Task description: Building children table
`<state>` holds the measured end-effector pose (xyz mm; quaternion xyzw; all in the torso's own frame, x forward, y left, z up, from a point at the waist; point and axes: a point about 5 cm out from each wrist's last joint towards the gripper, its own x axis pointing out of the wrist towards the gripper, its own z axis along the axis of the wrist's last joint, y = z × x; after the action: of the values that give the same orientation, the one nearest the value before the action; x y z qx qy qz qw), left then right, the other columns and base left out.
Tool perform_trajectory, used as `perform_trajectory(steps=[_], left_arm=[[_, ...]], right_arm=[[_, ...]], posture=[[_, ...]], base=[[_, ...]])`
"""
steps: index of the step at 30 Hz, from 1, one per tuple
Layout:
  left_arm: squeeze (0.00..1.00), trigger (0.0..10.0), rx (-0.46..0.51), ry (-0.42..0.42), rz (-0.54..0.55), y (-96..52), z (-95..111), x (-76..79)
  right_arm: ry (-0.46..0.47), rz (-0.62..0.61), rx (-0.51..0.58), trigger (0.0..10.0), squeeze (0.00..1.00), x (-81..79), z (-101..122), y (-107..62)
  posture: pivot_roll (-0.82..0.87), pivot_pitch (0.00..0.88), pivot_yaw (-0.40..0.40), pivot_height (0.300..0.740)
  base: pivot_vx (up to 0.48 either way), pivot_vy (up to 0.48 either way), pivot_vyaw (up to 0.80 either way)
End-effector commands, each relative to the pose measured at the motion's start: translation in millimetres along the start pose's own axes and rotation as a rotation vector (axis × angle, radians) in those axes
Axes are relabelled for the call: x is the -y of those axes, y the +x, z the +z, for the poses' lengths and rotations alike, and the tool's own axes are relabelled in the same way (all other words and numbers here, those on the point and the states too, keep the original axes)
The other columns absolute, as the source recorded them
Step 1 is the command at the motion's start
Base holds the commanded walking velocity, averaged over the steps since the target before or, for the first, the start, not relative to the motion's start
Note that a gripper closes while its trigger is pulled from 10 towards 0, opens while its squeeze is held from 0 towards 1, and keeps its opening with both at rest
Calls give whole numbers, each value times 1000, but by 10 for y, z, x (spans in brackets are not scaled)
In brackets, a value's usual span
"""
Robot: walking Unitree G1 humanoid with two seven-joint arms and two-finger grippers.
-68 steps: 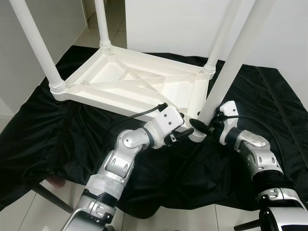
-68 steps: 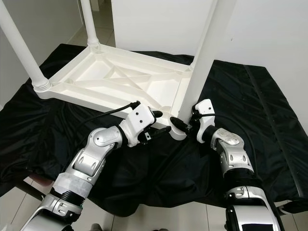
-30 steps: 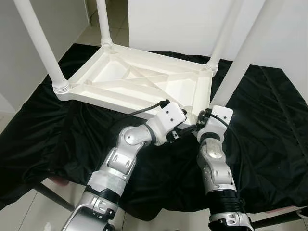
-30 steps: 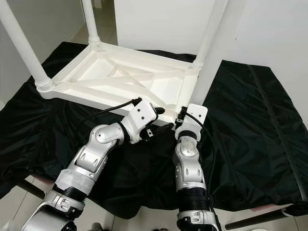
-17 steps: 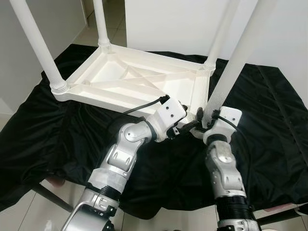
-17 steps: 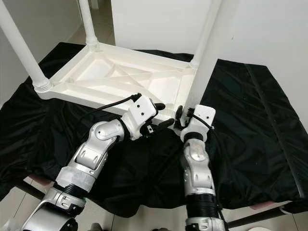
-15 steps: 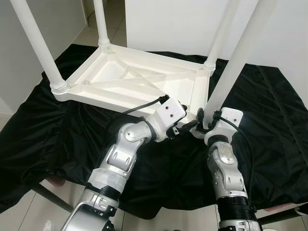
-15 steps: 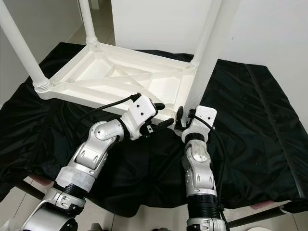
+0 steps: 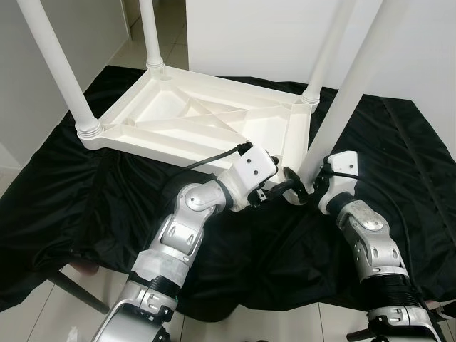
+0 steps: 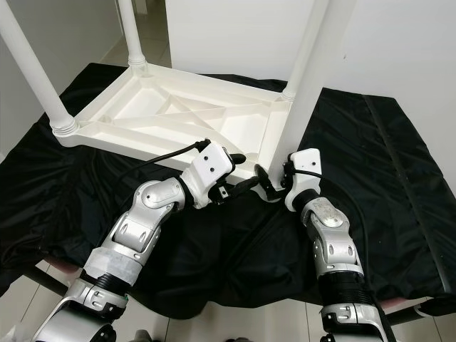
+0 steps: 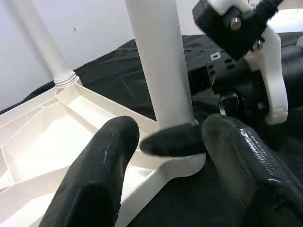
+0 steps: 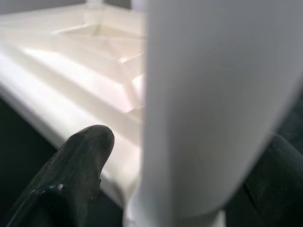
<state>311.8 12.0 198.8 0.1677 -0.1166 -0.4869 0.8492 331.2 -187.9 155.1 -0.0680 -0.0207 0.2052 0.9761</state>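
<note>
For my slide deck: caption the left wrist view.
Open left hand facing the near white plastic table leg, the right hand's finger against its base.

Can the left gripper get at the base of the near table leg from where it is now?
Probably not. The left gripper is open and faces the near leg at its base; a finger of the right gripper lies between. The right gripper already straddles that leg from the other side, so room is tight.

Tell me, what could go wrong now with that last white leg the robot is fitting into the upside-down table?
The right pincer is only open around the near leg at its base, so the tall leg could lean and jam in its socket.

The upturned table top lies on a loose black cloth; pushing or twisting might slide it.

The left pincer, open, has a finger by the corner socket and could get pinched.
</note>
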Motion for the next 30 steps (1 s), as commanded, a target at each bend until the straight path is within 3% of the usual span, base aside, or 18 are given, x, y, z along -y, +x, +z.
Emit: perform_trajectory(steps=[1, 7, 8, 9, 10, 23, 24, 25, 26, 30], left_arm=[[0, 10000, -11, 2, 120, 0, -25, -33], [0, 10000, -11, 8, 127, -5, -23, -48], [0, 10000, -10, 9, 129, -4, -19, -51], [0, 10000, -9, 11, 130, -2, -15, -52], [0, 10000, -8, 12, 130, 1, -11, -51], [0, 10000, -7, 17, 137, -9, -9, -58], [0, 10000, -6, 16, 134, -3, -9, -58], [0, 10000, -6, 16, 134, -3, -9, -58], [0, 10000, -5, 16, 131, 2, -9, -56], [0, 10000, -4, 15, 119, 12, -9, -45]], right_arm=[[-29, 71, -25, 10000, 0, 36, -7, 30], [-62, 172, -58, 10000, 0, 75, -8, 112], [-61, 192, -64, 4745, 0, 76, -3, 133], [-64, 206, -69, 3804, 0, 84, -2, 149], [-64, 212, -73, 0, 0, 92, -5, 159], [-18, 230, -110, 0, 0, 124, -140, 105], [-28, 197, -114, 7216, 0, 143, -159, 88], [-28, 197, -114, 7216, 0, 143, -159, 88], [-24, 176, -107, 10000, 0, 130, -167, 74], [-33, 120, -94, 10000, 0, 74, -171, 55]], posture=[[2, 45, -48, 740], [13, 35, -52, 740], [13, 35, -52, 740], [22, 28, -56, 740], [26, 27, -61, 740], [27, 22, -61, 740], [17, 21, -53, 740], [17, 21, -53, 740], [12, 19, -47, 740], [6, 19, -41, 740]], base=[[0, 0, 0], [0, 0, 0], [0, 0, 0], [0, 0, 0], [0, 0, 0], [0, 0, 0], [0, 0, 0], [0, 0, 0], [0, 0, 0], [0, 0, 0]])
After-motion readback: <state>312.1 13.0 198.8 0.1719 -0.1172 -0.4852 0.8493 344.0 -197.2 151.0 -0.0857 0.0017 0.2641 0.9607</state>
